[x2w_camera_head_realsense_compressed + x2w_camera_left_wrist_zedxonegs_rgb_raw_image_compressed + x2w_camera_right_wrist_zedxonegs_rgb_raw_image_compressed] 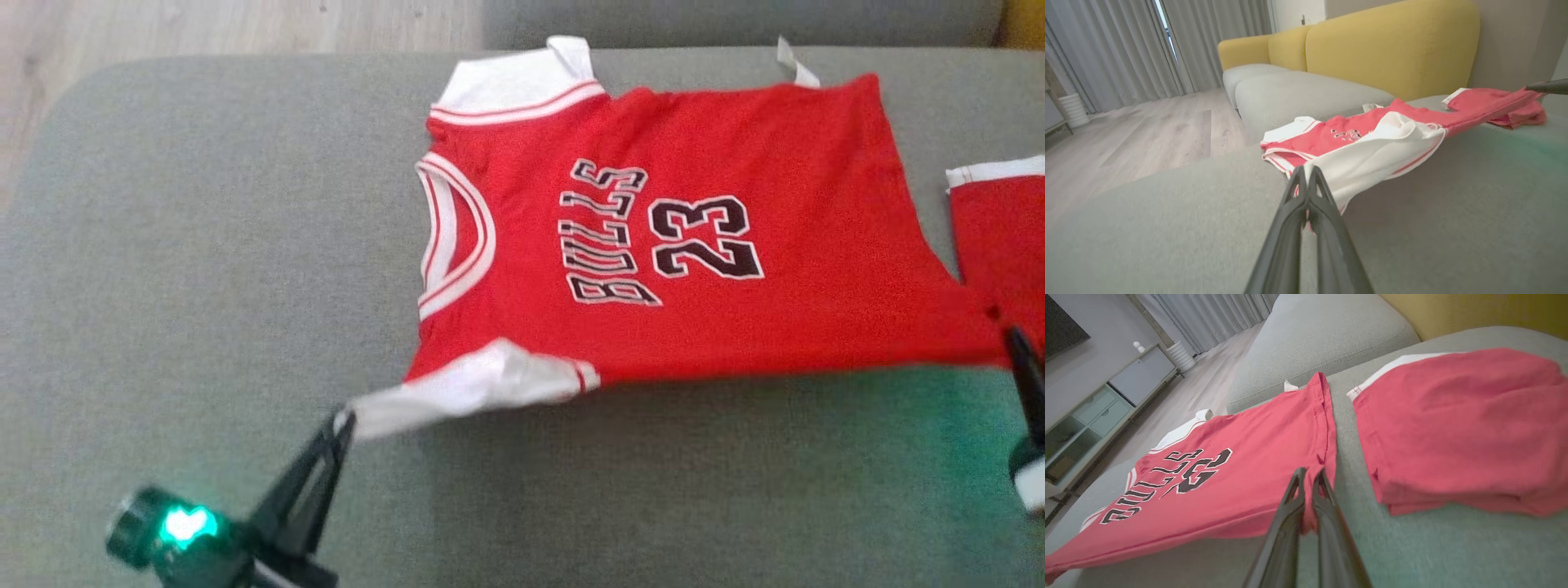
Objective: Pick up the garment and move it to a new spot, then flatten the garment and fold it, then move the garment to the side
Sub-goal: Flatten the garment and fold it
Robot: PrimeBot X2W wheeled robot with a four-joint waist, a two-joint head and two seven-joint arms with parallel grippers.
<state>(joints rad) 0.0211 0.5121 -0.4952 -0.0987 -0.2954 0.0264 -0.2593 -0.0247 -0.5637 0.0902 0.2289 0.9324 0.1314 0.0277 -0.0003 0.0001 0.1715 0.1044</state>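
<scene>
Red knit cloth with white trim, the jersey [694, 245] lies face up on the grey cushion [163, 286] in the head view, collar to the left and hem to the right, while its near edge hangs stretched in the air between the two arms. The left gripper [347, 418] has its fingers pressed together on the tip of the near white sleeve [473, 384], and the right gripper [1012, 336] pinches the near corner of the hem. A second red piece [1000, 237] rests just beside the hem, on the right. In the left wrist view the sleeve sags from the closed fingers, so I judge the fabric light, soft and limp. It will not keep a shape, and it may slip if only a thin edge is held. The doubled seams at the sleeve and hem look like the safest places to hold. A yellow backrest [1392, 45] stands on the far side. In the right wrist view the hem corner is clamped between the tips. A cabinet [1094, 416] at the far left has open compartments, but their contents are too blurred to name.
</scene>
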